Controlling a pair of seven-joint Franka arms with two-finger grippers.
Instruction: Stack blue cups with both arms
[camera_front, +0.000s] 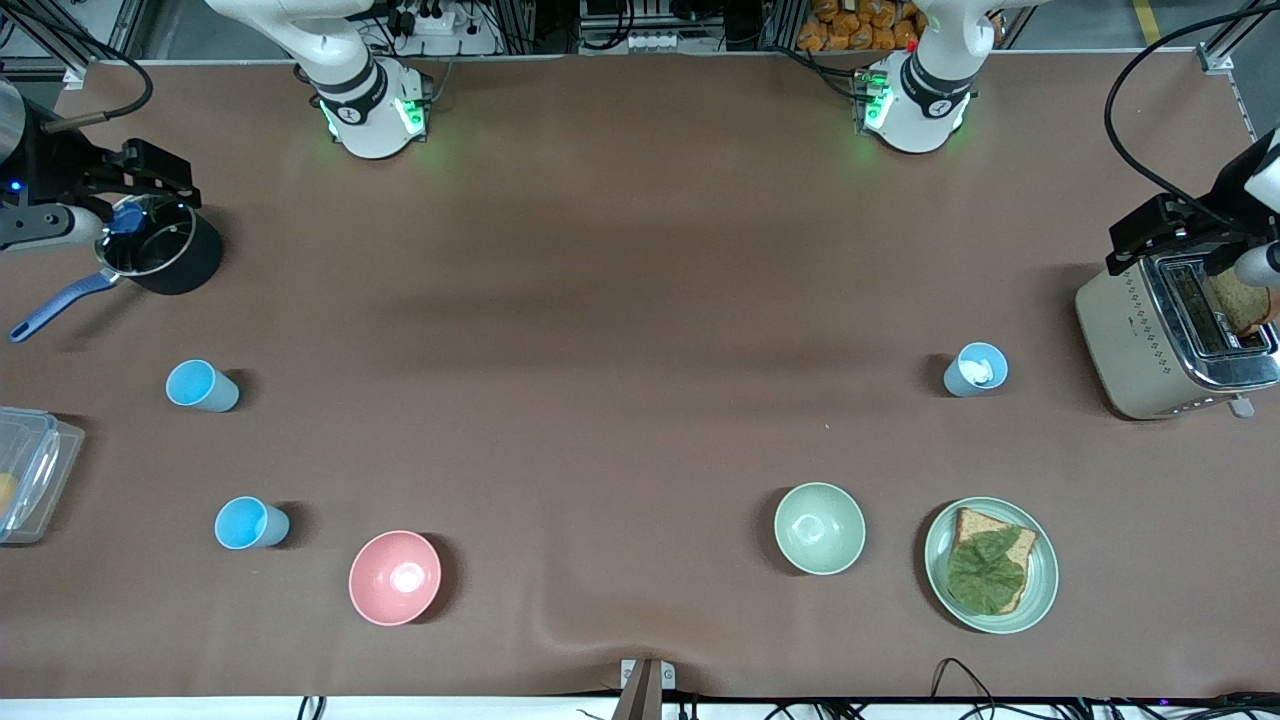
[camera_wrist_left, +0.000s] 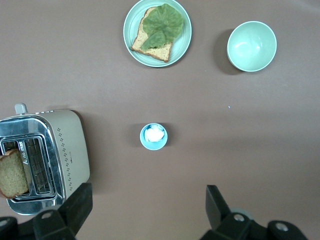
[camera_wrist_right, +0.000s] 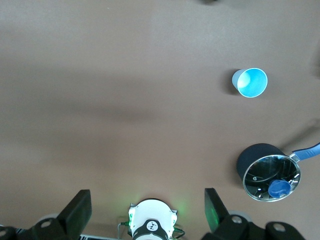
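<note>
Blue cups (camera_front: 202, 386) (camera_front: 250, 523) (camera_front: 975, 369) are being left unstacked, well apart on the counter (camera_front: 620, 330); nothing is being held by the left gripper (camera_wrist_left: 145, 210) or right gripper (camera_wrist_right: 145, 210), fingers wide open, high above

The brown worktop (camera_front: 640, 300) carries three small blue tapered plastic cups: one sky-blue (camera_front: 201, 386), another sky-blue (camera_front: 249, 523), one greyer-blue with a whitish inside (camera_front: 975, 369). There are two bowls, one pink (camera_front: 395, 577) and one pale green (camera_front: 819, 527). One pale green plate (camera_front: 1040, 580), one cream toaster (camera_front: 1130, 340), one black lidded saucepan (camera_front: 165, 250) and one clear plastic container (camera_front: 30, 480) complete the count.
</note>
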